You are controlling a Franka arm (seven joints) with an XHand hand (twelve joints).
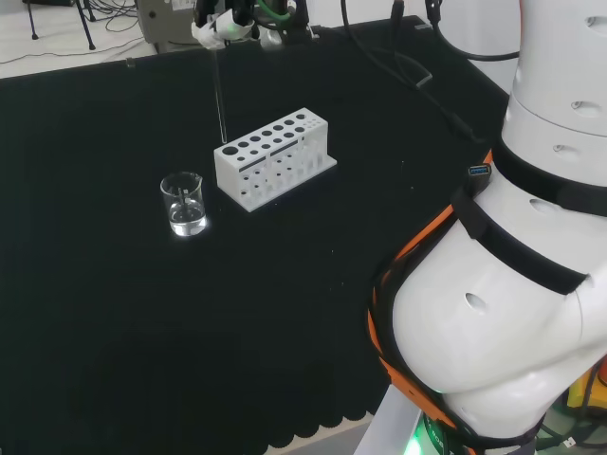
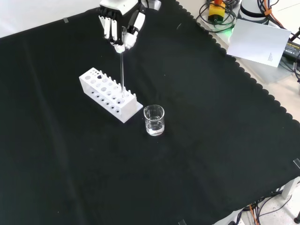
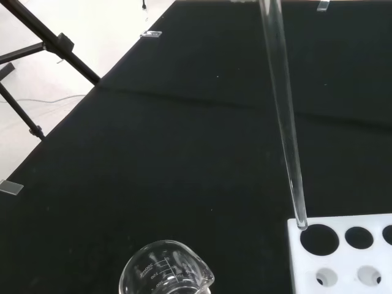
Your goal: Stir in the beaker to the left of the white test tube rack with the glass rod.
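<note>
Pinching the glass rod (image 2: 122, 75) in your hand (image 2: 119, 26), you are needing its tip raised above the rack (image 2: 110, 96) corner, then carried across to the beaker (image 2: 154, 120) beside the rack.

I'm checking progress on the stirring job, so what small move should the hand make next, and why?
Probably carry the glass rod sideways to above the beaker. The hand pinches the rod's top, and its lower tip sits at the white rack's end hole, beside the beaker rather than over it.
</note>
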